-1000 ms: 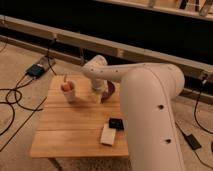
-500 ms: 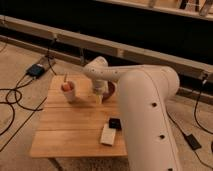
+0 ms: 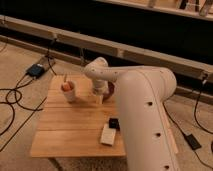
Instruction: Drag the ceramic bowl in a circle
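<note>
One gripper (image 3: pixel 100 96) over wooden table (image 3: pixel 65 131)

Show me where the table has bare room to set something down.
Widest bare patch: the near-left wood of the table, bordered by the white cup behind and the white block and black item on its right. Crowded: the far edge, where the gripper sits at the ceramic bowl beside the cup; the arm hides the right side.

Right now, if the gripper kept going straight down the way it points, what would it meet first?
Probably the ceramic bowl: the gripper points down at its edge nearer the white cup. Depth is unclear, so it may instead meet the wooden table just beside it.
</note>
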`<state>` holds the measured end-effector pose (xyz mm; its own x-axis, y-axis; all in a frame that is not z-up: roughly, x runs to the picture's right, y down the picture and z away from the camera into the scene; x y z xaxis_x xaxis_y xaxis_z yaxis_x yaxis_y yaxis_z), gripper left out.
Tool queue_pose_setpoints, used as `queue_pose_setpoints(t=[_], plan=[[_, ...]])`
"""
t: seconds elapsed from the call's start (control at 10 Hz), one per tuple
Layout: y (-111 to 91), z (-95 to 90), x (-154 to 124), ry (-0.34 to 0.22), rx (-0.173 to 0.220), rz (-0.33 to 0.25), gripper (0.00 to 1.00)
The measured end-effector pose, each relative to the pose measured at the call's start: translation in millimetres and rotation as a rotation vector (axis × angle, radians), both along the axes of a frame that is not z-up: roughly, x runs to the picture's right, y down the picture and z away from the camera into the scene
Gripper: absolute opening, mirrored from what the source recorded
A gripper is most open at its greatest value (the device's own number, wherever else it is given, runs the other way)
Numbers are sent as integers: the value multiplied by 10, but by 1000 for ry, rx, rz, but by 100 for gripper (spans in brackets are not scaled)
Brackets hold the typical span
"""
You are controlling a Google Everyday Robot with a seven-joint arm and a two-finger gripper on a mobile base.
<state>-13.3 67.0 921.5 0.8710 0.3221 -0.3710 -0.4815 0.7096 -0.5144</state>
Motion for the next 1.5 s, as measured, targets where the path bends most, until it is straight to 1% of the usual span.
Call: queue_pose_setpoints(t=[0.6,1.0,1.1,1.2,1.3,1.4,1.5], plan=[[2,-1,-2,-2,-1,-6,65],[-25,-12,-31,-33,3,-44,65],[-36,-8,-57,-48,9,-51,62],[-25,-15,-70,-56,6,-54,56],[-3,-19,-102,-75,4,-50,44],[13,-17,-111,-85,2,-51,36],[26,-12,-130,-100,5,-52,24]])
